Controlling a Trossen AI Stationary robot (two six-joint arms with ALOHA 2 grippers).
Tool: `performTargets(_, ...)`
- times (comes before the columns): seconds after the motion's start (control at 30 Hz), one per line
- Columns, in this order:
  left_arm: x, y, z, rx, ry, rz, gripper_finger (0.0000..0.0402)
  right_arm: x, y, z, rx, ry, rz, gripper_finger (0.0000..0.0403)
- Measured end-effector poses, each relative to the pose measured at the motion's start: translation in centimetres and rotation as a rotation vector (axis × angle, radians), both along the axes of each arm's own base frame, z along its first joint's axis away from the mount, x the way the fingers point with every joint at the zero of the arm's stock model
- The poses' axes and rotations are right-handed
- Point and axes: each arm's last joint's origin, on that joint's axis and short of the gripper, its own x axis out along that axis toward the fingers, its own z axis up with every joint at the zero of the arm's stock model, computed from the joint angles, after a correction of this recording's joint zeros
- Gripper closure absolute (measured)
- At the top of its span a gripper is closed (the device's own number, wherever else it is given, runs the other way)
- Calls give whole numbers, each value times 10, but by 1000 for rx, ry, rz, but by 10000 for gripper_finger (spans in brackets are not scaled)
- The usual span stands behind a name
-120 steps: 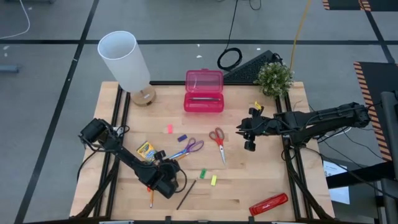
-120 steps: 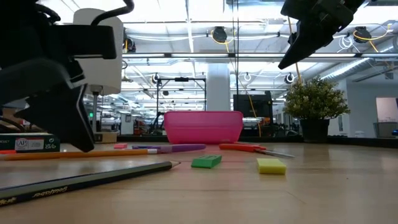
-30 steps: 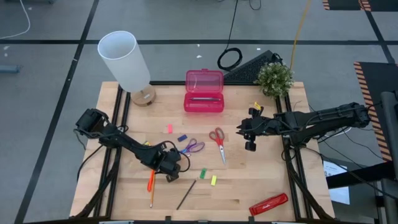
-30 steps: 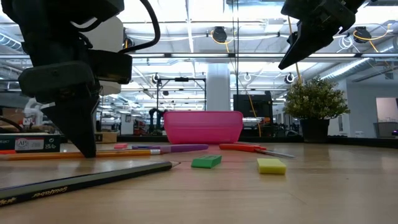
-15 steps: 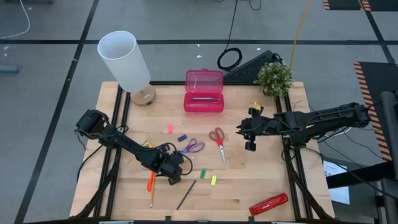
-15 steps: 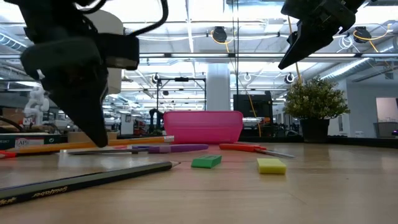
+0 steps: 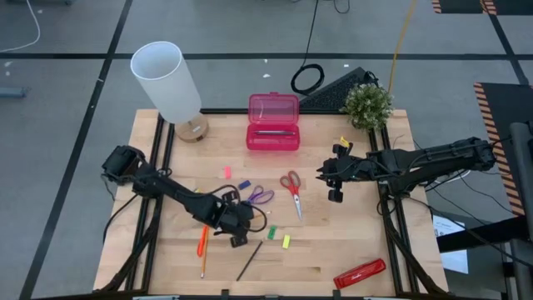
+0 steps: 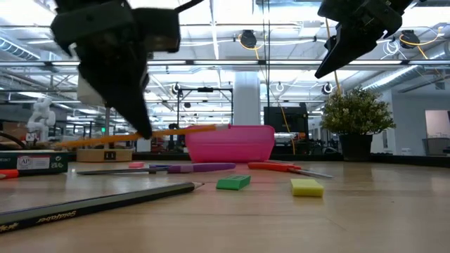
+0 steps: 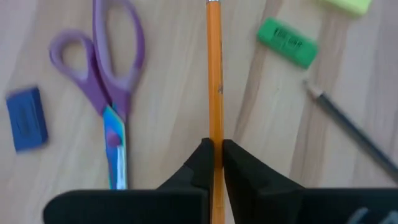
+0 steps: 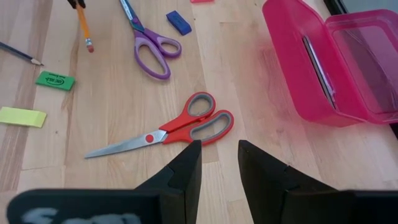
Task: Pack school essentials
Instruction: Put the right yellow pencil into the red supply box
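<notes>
Left gripper (image 9: 214, 152) fingers clench an orange pencil (image 9: 214, 74) lifted off the bench (image 7: 350, 242); right gripper (image 10: 214, 155) fingers hang parted above red scissors (image 10: 180, 130).

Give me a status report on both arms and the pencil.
Left gripper shut on the orange pencil, lifted off the table near the purple-handled scissors. Right gripper open, hovering above the red-handled scissors. Nothing blocking the open pink plastic case.

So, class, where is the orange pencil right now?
The orange pencil is clamped in the left gripper and lifted off the table, as the low view shows; in the high view it hangs left of centre, between the purple scissors and the green eraser.
</notes>
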Motion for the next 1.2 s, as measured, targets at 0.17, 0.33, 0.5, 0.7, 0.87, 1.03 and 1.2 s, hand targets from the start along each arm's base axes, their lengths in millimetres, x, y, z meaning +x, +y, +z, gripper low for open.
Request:
performTargets(0.17,12,9,18,46,-3,-62,376,0,0,0,0,1,1,303)
performTargets(0.33,25,26,41,103,12,-109,376,-1,0,-1,-4,13,3,303)
performTargets(0.5,37,48,65,159,11,-154,376,-4,0,0,-5,23,3,303)
performTargets(0.7,47,77,87,216,5,-179,376,-9,-1,5,-1,-8,4,303)
performTargets(0.87,53,104,102,267,1,-197,376,-14,-1,11,2,-40,4,303)
performTargets(1.03,54,133,115,297,13,-201,376,-18,-2,14,7,-54,0,303)
performTargets(1.2,56,159,129,336,-9,-207,376,-18,-2,14,5,-54,3,303)
